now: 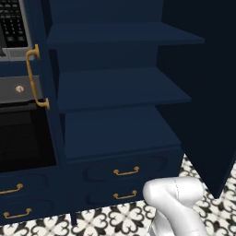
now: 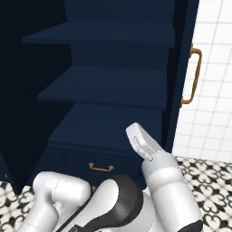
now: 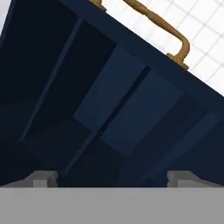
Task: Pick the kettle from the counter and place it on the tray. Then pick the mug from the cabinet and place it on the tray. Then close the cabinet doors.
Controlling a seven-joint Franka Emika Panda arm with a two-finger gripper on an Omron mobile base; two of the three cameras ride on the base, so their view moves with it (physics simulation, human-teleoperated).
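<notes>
Now, left base view: the tall navy cabinet point(image 1: 115, 87) stands open and its shelves point(image 1: 120, 90) carry nothing.
Left door, same view: the left door point(image 1: 48, 92) is seen on its edge, swung out toward the black oven point(image 1: 23, 138); its long brass handle point(image 1: 32, 78) runs up and down on the outer face.
Right door, same view: the right door point(image 1: 203, 101) sticks out toward the camera, about square to the cabinet front.
Right base view: the right door point(image 2: 181, 68) is seen edge-on, with its brass handle point(image 2: 194, 77) upright on the side that faces the white tiled wall point(image 2: 213, 90). The left door point(image 2: 18, 90) is the dark panel at the far left.
Hand view: the pincer point(image 3: 111, 179) looks into the cabinet, its fingertips point(image 3: 41, 178) wide apart and with nothing between them.
Key relation, hand view: the right door point(image 3: 131, 43) and its handle point(image 3: 159, 28) cross the upper right corner on a slant, because the hand is rolled. In the room the handle's long axis is vertical.
Judgement: with bare shelves, the step left seems to be closing the doors. The right door looks the nearer one, ahead and to the robot's right, so the pincer must go around to its outer face.
</notes>
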